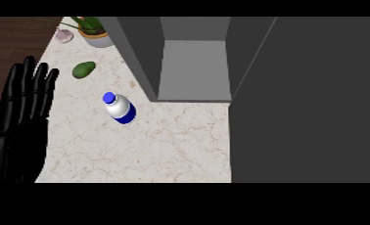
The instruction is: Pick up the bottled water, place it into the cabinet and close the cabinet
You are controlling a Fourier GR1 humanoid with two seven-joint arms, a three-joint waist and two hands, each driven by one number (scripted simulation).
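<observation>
One hand shows in the head view: the left hand (25,116), black, at nine o'clock along the left edge. Its fingers (30,79) are straight and point toward twelve o'clock, slightly spread. It holds nothing and touches nothing on the counter; it rests there, open. The right hand does not appear.

Toward the centre, a little to the ten o'clock side, the bottled water (119,107) stands on the marble counter (145,146): a white bottle with a blue cap toward eleven o'clock and a blue band at its lower end. It is apart from the hand, with bare stone between them.

At one o'clock from the bottle, just beside it, the grey cabinet (195,67) stands open, showing a pale inner floor and back wall. Its dark grey door (300,101) fills the three o'clock side of the view, swung wide.

At eleven o'clock from the bottle lies a green avocado (84,69). Further toward twelve, near the cabinet's left wall, sits a potted plant (94,32) in a grey pot, and beside it at nine o'clock a small pale garlic bulb (64,35). Dark wooden flooring (22,35) shows past the counter's edge at ten o'clock.
</observation>
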